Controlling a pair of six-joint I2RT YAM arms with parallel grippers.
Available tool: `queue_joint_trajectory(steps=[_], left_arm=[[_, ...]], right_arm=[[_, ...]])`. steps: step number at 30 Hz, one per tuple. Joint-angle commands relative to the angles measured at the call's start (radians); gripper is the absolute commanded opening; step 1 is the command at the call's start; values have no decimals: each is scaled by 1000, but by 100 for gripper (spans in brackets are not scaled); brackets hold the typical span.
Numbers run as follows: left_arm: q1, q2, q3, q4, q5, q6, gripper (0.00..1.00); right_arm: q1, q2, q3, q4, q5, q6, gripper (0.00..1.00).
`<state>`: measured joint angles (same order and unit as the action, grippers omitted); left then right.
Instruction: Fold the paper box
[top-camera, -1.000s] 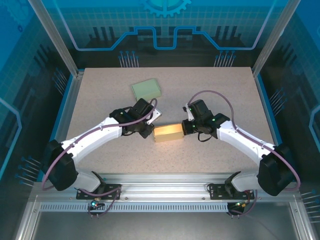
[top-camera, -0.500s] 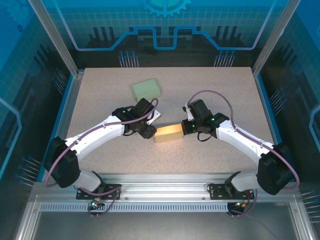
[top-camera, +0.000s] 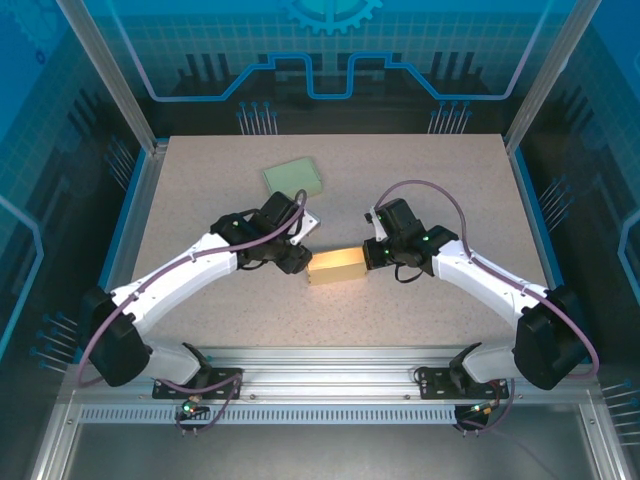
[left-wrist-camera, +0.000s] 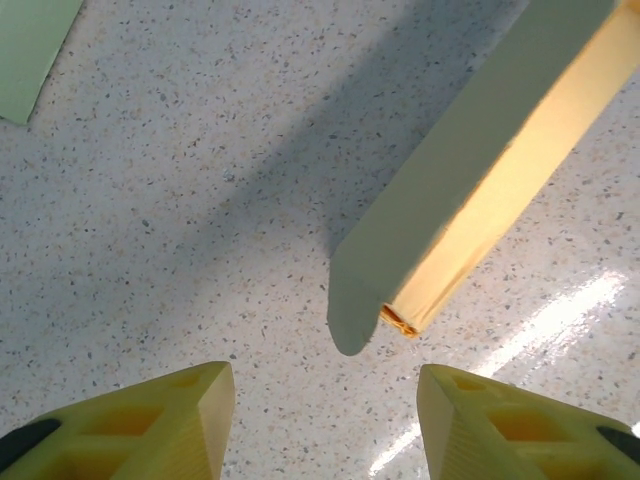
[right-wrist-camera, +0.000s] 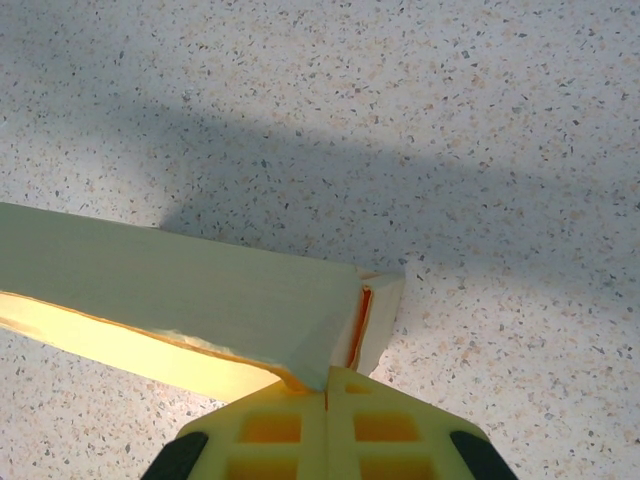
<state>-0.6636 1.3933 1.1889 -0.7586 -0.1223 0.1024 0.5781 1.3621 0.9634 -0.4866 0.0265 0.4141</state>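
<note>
The box (top-camera: 336, 265) is held above the table (top-camera: 450, 180) by the right gripper, with a gripper at each of its ends. It is a long, pale yellow sleeve, already formed into a tube.

The right gripper (top-camera: 373, 256) is at the box's right end. In the right wrist view it (right-wrist-camera: 326, 400) is closed tight, with its two fingers pressed together on a corner edge of the box (right-wrist-camera: 190, 285), where an end flap stands slightly ajar.

The left gripper (top-camera: 297, 262) is at the box's left end. In the left wrist view it (left-wrist-camera: 325, 420) is open and empty. The box's left end (left-wrist-camera: 480, 190) is just ahead of the fingertips, apart from them and not between them. That end looks nearly shut, with a thin orange edge showing at its corner.

The step in hand appears to be closing the ends, with the right arm bracing the box while the left lines up. The next move probably calls for the left gripper to close in on the left end and press or tuck its flap. The right pinch would need to hold firm so the light box does not slide or twist.

Count: one yellow box; one green slab (top-camera: 292, 178), well beyond the box's far side; two arms; two grippers.
</note>
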Motion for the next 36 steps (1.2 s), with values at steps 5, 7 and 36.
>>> queue_joint_trajectory(steps=[5, 7, 36], left_arm=[[2, 40, 8, -38, 58, -21, 52], [2, 59, 7, -39, 51, -20, 52], [5, 178, 119, -92, 147, -104, 4]], right_arm=[[16, 6, 39, -62, -10, 23, 0], [16, 2, 41, -68, -10, 24, 0], [17, 23, 56, -69, -18, 7, 0]])
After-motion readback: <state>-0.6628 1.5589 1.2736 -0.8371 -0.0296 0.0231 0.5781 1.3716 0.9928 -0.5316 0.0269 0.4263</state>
